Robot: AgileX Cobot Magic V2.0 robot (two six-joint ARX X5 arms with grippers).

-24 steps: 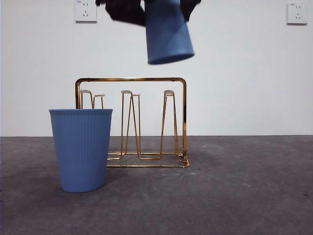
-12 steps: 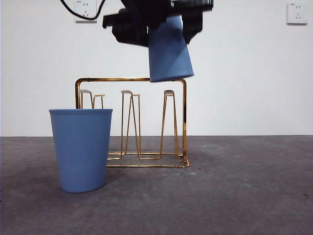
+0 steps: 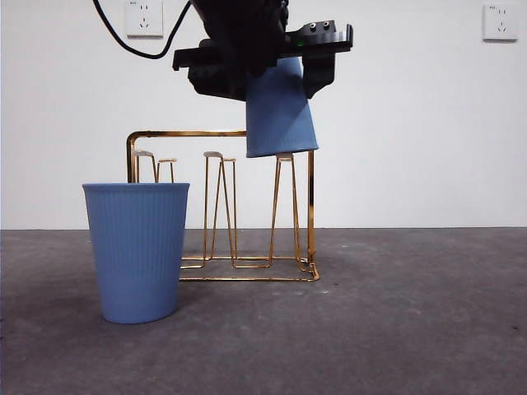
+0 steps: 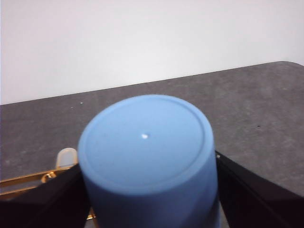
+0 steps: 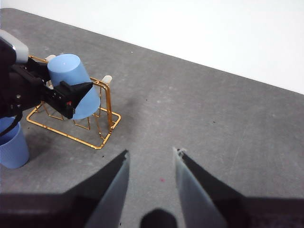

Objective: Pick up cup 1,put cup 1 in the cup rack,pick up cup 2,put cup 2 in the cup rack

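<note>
An upside-down blue ribbed cup (image 3: 280,111) hangs over the right end of the gold wire cup rack (image 3: 309,206), its rim level with the tip of the rightmost prong (image 3: 285,156). My left gripper (image 3: 263,49) is shut on this cup; in the left wrist view the cup's round base (image 4: 145,142) fills the space between the black jaws. A second blue cup (image 3: 137,251) stands upright on the table in front of the rack's left end, also seen small as the blue cup (image 5: 12,145). My right gripper (image 5: 151,183) hovers open and empty, well to the right of the rack (image 5: 102,137).
The dark grey table (image 3: 395,329) stretches wide to the right of the rack. A white wall with two sockets (image 3: 144,18) stands behind. The left arm's cable (image 3: 123,37) loops down at the top left.
The left gripper has lowered the inverted cup from high above the rack until its rim reaches the rightmost prong's tip. The standing cup and rack have not moved.
</note>
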